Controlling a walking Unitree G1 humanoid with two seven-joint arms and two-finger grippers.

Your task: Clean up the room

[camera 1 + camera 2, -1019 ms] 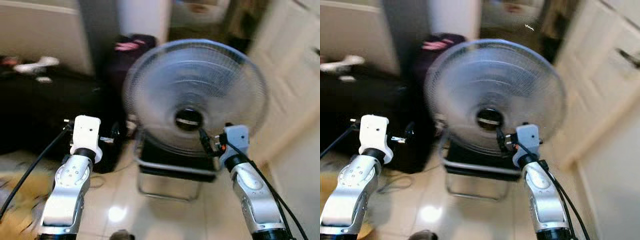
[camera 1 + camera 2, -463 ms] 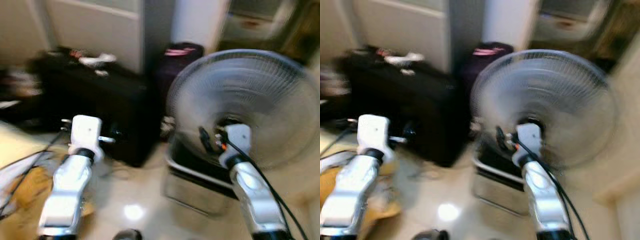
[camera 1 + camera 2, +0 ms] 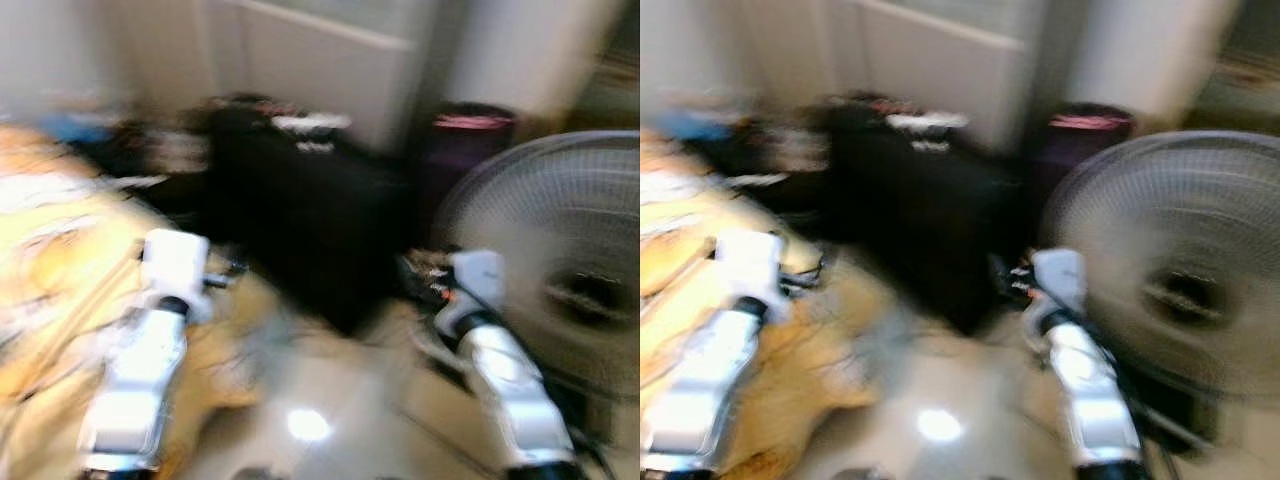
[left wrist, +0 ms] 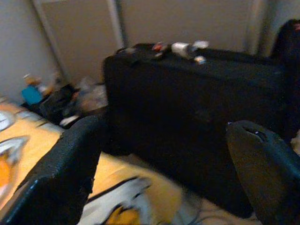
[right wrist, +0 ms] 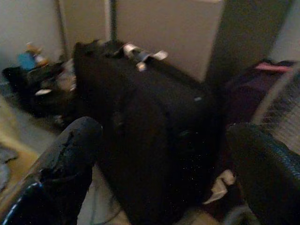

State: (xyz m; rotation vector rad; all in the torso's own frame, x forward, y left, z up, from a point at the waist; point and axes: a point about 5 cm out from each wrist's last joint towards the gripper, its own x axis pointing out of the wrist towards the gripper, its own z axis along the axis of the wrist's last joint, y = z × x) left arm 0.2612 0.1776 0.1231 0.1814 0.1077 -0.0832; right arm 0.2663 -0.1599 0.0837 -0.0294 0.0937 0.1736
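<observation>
Both grippers' jaws are spread, nothing betw. them: left gripper (image 4: pixel 164 164) is raised over a yellow cloth (image 3: pixel 60 260) on the bed, right gripper (image 5: pixel 164 164) is raised nr the fan (image 3: pixel 560 270). Black suitcase (image 4: pixel 197 103) stands ahead of both, against the wall, w/ small bits (image 4: pixel 185 47) on its top edge. More clutter (image 4: pixel 56 98) lies just left of the suitcase; views are blurred.

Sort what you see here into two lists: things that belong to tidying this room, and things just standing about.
To tidy: small clutter atop the black suitcase; yellow bedding on the bed; heap of odds and ends by the wall.

Standing about: black suitcase; fan; dark bag.
</observation>
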